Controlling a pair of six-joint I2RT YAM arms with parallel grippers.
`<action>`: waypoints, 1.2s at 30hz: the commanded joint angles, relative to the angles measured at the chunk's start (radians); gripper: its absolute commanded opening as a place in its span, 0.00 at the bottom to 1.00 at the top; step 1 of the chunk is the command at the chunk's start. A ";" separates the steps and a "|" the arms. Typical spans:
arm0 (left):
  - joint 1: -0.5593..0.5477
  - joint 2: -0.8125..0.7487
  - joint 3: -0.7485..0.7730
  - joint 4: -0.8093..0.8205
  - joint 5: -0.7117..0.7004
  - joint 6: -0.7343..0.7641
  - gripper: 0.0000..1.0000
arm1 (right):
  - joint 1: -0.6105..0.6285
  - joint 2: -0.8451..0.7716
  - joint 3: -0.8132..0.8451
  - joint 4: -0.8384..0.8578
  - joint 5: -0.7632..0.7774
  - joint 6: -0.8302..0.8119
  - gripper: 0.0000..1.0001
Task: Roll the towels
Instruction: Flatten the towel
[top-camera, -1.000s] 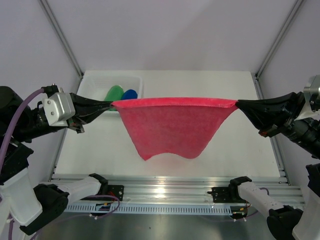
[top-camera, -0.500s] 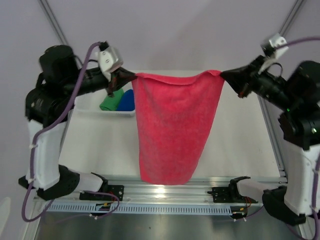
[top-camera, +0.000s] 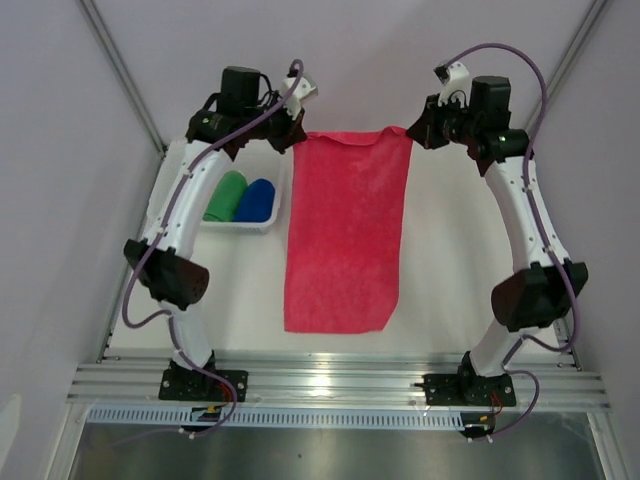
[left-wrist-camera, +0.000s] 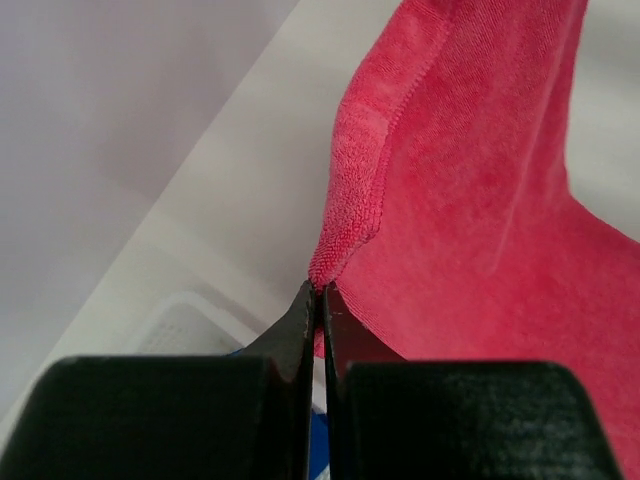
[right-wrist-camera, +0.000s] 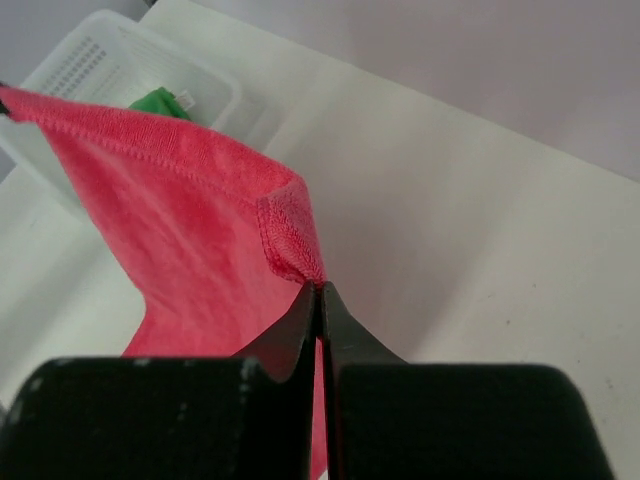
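Red towel (top-camera: 345, 240) by the basket (top-camera: 245, 228): left hand (left-wrist-camera: 318, 300) and right hand (right-wrist-camera: 320, 295) pinch its corners tight; in both wrist views we see its hem.

The spread towel (top-camera: 345, 240) hangs between the left gripper (top-camera: 293, 140) and right gripper (top-camera: 412, 133), over the table (top-camera: 450, 250). Left of it, the basket (top-camera: 238, 227) holds one rolled towel (top-camera: 226, 196) beside a second rolled towel (top-camera: 257, 200).
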 joint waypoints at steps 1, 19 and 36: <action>0.011 0.091 0.067 0.074 -0.029 0.027 0.01 | -0.051 0.116 0.005 0.198 -0.018 0.043 0.00; 0.037 0.161 -0.196 0.036 0.137 0.243 0.01 | -0.032 0.301 -0.102 0.180 -0.082 -0.014 0.00; -0.050 -0.169 -0.763 -0.124 0.162 0.505 0.01 | 0.133 -0.224 -0.832 0.037 0.119 0.083 0.00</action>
